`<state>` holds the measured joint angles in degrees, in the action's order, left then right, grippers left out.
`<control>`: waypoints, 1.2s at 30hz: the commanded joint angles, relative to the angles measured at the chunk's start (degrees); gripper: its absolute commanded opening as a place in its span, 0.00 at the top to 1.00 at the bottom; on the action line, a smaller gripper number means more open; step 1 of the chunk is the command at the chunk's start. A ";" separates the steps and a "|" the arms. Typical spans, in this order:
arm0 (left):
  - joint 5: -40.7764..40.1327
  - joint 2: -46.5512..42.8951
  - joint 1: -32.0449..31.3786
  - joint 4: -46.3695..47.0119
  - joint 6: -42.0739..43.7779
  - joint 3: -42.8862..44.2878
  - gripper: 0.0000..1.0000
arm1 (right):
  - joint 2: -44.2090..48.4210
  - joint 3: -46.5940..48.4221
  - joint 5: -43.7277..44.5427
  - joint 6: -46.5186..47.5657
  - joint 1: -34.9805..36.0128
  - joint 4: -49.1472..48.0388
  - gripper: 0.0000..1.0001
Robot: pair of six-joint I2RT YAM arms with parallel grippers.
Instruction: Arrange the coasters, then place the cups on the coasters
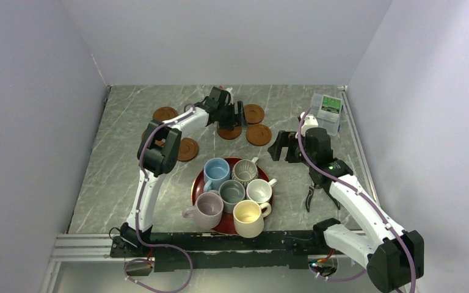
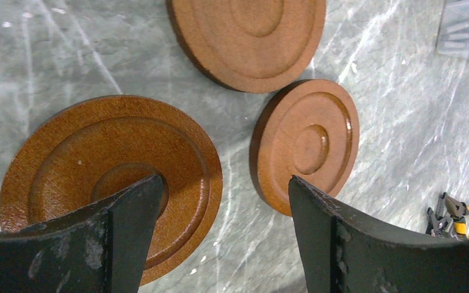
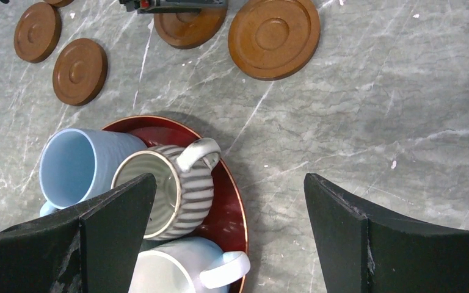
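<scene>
Grippers wide open, empty: left gripper (image 2: 223,189) over coasters (image 2: 305,143); right gripper (image 3: 229,183) near cups (image 3: 73,165) on tray (image 3: 232,213).

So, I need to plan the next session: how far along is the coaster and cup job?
Early. Done: nothing finished; the coasters lie loosely scattered beyond the red tray, none bearing a cup. In hand: the left gripper hangs open over one coaster, gripping nothing; the right gripper is open too. Left: arranging coasters, then moving all six cups off the tray.
</scene>
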<state>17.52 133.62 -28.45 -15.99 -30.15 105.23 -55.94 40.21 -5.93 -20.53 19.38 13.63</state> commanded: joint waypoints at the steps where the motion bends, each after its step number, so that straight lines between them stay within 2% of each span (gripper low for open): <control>1: 1.73 3.69 -1.05 -0.39 -3.16 1.06 0.18 | 1.10 0.14 1.02 0.68 0.02 -1.77 0.03; 11: 1.54 6.94 -1.58 -0.27 -4.28 5.76 0.18 | 1.30 -0.79 0.36 0.56 -0.01 -2.68 0.03; 24: 1.56 7.04 -2.60 -0.70 -4.22 7.00 0.18 | 1.14 -0.96 0.66 0.37 -0.04 -3.09 0.03; 32: -1.52 6.28 -2.44 -7.85 1.76 16.52 0.15 | 2.60 1.54 0.56 1.96 -0.02 0.30 0.02; 36: -1.99 2.51 -1.92 -8.88 3.32 17.26 0.14 | 4.66 2.60 0.63 1.82 -0.03 1.66 0.01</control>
<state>16.62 140.27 -30.46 -22.48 -30.13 119.59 -54.13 39.29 -5.96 -19.59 19.38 14.92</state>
